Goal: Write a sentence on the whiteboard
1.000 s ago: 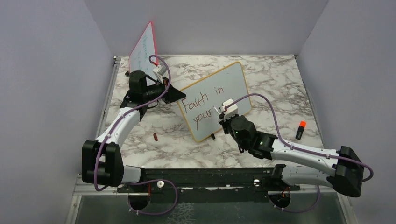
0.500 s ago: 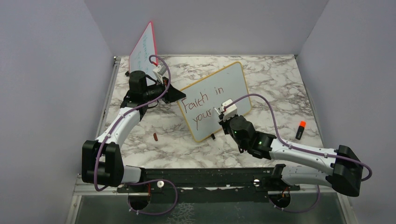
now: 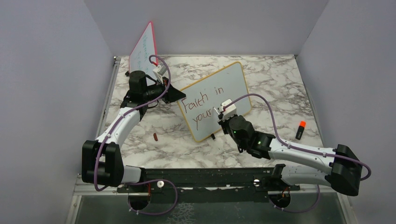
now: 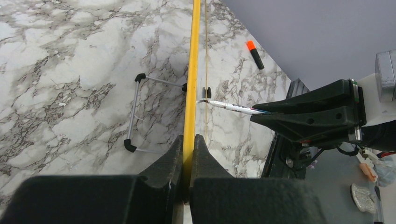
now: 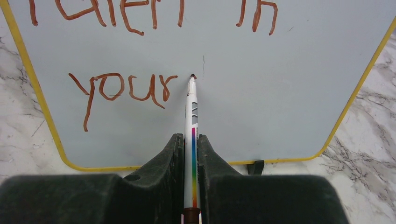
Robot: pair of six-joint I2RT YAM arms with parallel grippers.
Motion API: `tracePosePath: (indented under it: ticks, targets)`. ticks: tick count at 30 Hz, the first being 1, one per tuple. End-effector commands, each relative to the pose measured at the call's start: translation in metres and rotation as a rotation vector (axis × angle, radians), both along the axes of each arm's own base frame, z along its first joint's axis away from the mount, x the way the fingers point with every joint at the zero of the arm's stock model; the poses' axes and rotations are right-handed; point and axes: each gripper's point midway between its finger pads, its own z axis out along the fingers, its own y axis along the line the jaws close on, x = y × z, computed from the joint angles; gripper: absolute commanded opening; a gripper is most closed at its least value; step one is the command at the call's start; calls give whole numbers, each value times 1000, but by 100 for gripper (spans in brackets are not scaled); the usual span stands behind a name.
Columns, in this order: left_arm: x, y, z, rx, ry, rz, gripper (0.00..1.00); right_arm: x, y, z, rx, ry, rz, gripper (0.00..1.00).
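right tool (image 5: 191, 142) clamps a pen (image 5: 191, 105), its barrel in view; left tool (image 4: 188, 142) pinches the whiteboard (image 5: 289, 84) rim; sentence (image 5: 121, 88) cropped above; marble tabletop (image 3: 280, 84), lilac walls (image 3: 210, 23).

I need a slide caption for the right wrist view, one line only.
The right gripper pinches a marker, its tip touching the whiteboard just after "your" in the sentence.

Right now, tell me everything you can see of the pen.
Slim white pen with a rainbow stripe and grey print along the barrel, plastic by the look. The right gripper is shut on its rear part, one finger each side. Its dark red tip touches the whiteboard just right of the word "your", where a small red mark sits.
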Motion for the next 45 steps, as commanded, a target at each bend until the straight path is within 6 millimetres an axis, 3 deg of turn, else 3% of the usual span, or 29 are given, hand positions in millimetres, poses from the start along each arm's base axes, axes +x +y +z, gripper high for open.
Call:
tracePosePath:
  ticks: [1, 26, 40, 45]
  targets:
    - [-4, -1, -32, 59, 79, 2, 0, 2, 5, 3, 34, -11, 15, 1]
    - [-3, -2, -32, 60, 81, 2, 0, -12, 6, -13, -1, 59, 77, 1]
    - [-3, -1, -31, 60, 79, 4, 0, -7, -22, -24, -36, 78, -70, 1]
    - [-3, -1, -32, 60, 81, 4, 0, -10, -22, -25, -25, 83, -54, 1]
